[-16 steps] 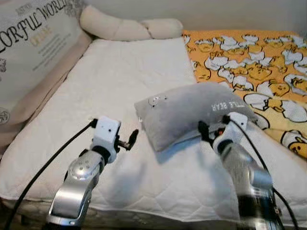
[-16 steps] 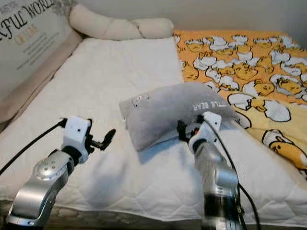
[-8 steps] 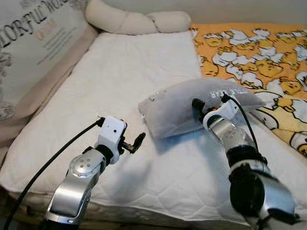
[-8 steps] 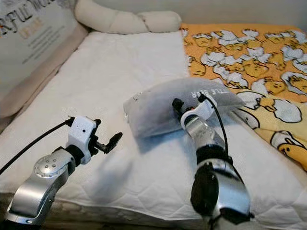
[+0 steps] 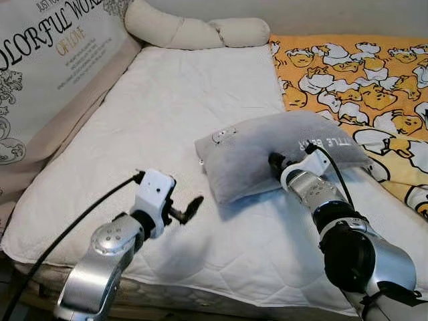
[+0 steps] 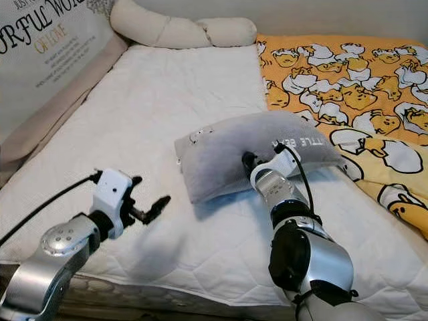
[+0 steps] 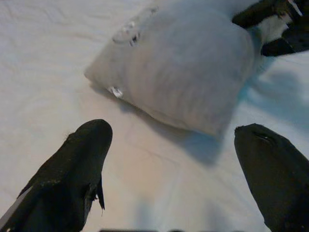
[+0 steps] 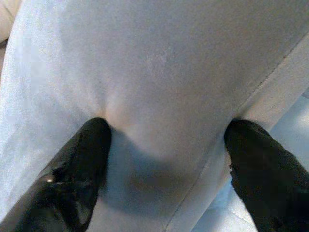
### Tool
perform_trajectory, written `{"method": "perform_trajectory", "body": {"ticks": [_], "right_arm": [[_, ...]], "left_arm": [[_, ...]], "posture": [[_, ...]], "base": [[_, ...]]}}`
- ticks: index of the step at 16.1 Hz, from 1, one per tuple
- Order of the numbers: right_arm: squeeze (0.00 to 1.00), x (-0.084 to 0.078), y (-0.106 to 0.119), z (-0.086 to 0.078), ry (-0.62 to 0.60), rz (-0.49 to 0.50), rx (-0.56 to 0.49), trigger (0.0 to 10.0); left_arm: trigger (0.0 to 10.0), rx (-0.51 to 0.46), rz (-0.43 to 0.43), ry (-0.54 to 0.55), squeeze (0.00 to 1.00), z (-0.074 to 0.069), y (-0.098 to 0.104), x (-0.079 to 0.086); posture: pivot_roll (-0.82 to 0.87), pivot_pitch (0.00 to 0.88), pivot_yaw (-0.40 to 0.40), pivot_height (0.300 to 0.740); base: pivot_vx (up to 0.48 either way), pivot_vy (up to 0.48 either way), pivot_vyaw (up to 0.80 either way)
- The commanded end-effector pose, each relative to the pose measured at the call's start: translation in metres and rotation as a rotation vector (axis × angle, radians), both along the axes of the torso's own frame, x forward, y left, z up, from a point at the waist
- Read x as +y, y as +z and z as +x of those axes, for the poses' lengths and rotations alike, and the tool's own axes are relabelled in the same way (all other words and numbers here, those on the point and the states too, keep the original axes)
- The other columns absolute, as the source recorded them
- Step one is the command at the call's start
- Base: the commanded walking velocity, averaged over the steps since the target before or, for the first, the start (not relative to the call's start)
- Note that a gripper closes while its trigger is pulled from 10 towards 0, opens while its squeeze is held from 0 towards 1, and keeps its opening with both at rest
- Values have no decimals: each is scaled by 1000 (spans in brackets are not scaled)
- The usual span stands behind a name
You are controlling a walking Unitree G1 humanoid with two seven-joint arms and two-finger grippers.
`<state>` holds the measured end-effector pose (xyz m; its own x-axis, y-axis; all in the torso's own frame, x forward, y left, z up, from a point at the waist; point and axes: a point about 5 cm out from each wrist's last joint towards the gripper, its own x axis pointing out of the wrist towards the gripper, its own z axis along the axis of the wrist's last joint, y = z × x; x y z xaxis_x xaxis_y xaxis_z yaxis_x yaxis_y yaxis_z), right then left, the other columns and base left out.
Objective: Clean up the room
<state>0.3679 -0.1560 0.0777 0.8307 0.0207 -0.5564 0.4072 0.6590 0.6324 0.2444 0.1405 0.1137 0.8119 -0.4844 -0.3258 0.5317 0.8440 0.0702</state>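
- Right gripper (image 8: 164,145) has advanced into the grey pillow (image 5: 267,157); jaws apart, pressing its near edge.
- Pillow lies mid-bed on the white mattress (image 5: 180,100), beside the duck blanket (image 5: 361,87).
- Left gripper (image 7: 174,169) hovers nearby, jaws apart.

Bed with a white quilted mattress (image 5: 180,107) against a pale wall (image 5: 334,17).
A yellow duck-print blanket (image 5: 361,80) is lying across its right side; a lettered panel (image 5: 47,60) is lining the left.
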Motion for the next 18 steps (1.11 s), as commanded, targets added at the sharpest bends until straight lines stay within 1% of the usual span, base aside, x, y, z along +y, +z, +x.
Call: {"method": "perform_trajectory", "body": {"ticks": [1,4,5,9,12,15,18], "right_arm": [[0,1,0,0,-9,7,16,0],[0,-1,-1,0,9,-42,17,0],[0,-1,-1,0,9,-44,14,0],[0,-3,-2,-1,30,-74,2,0],[0,-3,-1,0,26,-71,-5,0],[0,-4,0,1,19,-76,-11,0],[0,-6,1,1,14,-72,-16,0]], "left_arm": [[10000,30,1,-18,0,-5,-2,-2],[10000,82,21,-23,0,-11,-9,-1],[10000,98,12,-20,0,-11,-10,0],[10000,115,3,-26,0,-10,-13,0],[10000,134,-19,-57,0,-8,-13,2],[10000,153,-14,-85,0,-9,-14,2],[10000,154,-8,-85,0,-6,-13,6]], "posture": [[23,0,41,740],[23,0,35,740],[22,0,34,740],[9,0,27,740],[5,0,38,740],[9,0,48,740],[11,0,53,740]], "base": [[0,0,0],[0,0,0],[0,0,0],[0,0,0],[0,0,0],[0,0,0],[0,0,0]]}}
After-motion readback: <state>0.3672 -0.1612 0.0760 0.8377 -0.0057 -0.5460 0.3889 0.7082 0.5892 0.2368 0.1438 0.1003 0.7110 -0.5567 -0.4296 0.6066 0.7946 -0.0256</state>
